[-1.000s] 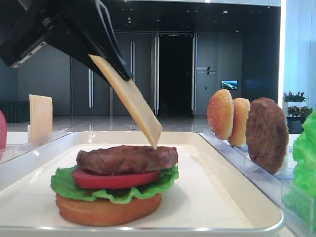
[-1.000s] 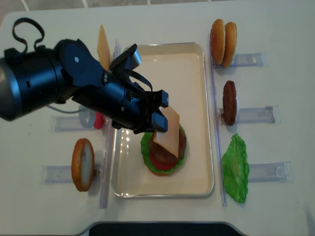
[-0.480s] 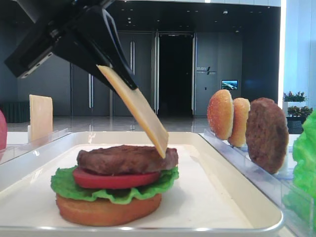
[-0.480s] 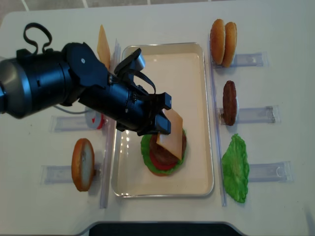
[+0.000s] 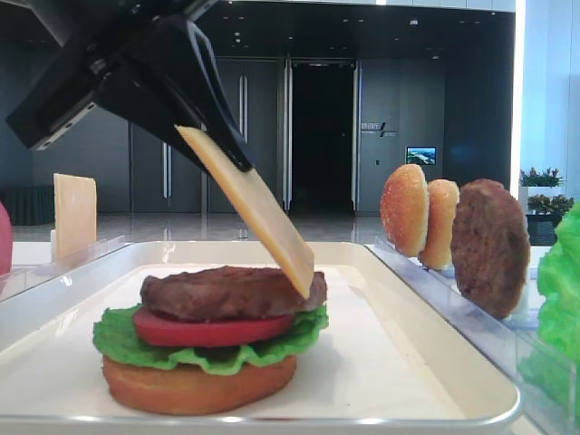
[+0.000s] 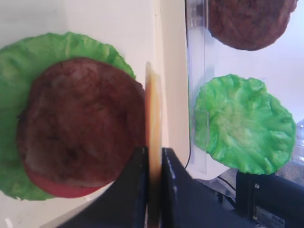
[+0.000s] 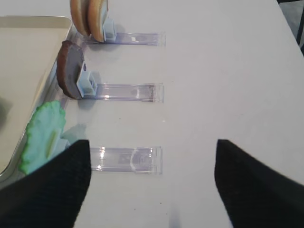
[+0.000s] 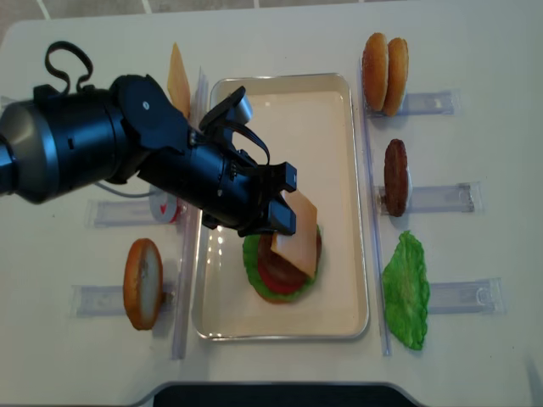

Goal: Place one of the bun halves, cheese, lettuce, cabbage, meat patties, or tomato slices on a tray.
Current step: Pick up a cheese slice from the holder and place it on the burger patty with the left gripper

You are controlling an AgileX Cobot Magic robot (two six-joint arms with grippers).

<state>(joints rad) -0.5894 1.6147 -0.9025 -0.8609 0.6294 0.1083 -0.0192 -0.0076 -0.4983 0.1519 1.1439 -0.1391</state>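
Note:
My left gripper (image 8: 278, 212) is shut on a pale-yellow cheese slice (image 5: 250, 207), which slants down to the right. Its lower corner meets the right end of the meat patty (image 5: 222, 290). In the left wrist view the cheese (image 6: 153, 114) shows edge-on between the jaws, beside the patty (image 6: 80, 123). The patty tops a stack of tomato slice (image 5: 208, 329), lettuce (image 5: 122, 340) and flat bun half (image 5: 195, 385) on the cream tray (image 8: 335, 161). My right gripper (image 7: 152, 183) is open over bare table, with nothing between its fingers.
Clear racks right of the tray hold two bun halves (image 8: 384, 61), a patty (image 8: 395, 176) and a lettuce leaf (image 8: 405, 288). On the left are another cheese slice (image 8: 178, 80), a red slice (image 8: 170, 208) and a bun half (image 8: 142, 282). Bare table lies under my right gripper.
My left gripper has carried the cheese a little to the right and lower. Its lower corner went from over the patty's right half to the patty's right end.

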